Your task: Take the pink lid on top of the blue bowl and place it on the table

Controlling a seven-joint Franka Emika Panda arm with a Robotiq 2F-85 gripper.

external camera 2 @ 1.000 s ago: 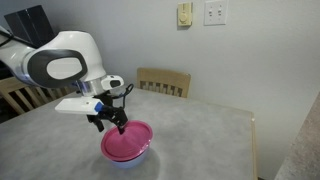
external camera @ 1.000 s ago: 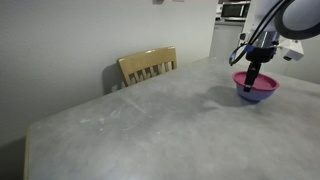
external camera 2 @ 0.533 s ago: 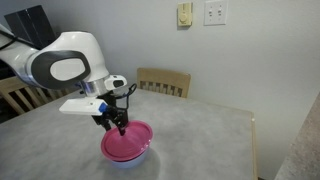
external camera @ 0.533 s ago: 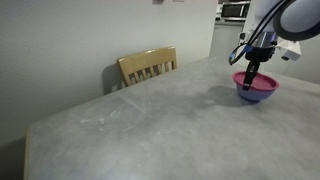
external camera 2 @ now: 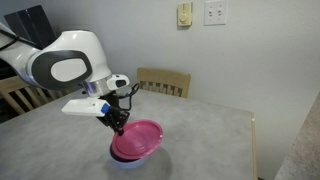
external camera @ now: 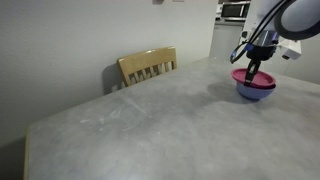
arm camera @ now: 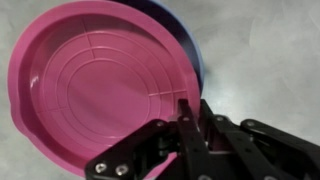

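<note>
The pink lid sits tilted just above the blue bowl, its side at the gripper raised. My gripper is shut on the lid's rim. In the wrist view the lid fills the left of the picture, and a sliver of the blue bowl shows behind its right edge. There the gripper has its black fingers pinched together over the rim. The lid over the bowl stands near the far right end of the grey table, with the gripper on it.
A wooden chair stands at the table's far edge, and it also shows as the chair behind the table. Another chair is partly seen at the left. Walls lie close behind.
The jaws have gone from open to shut on the lid's rim. The lid has risen and tilted off the bowl.
</note>
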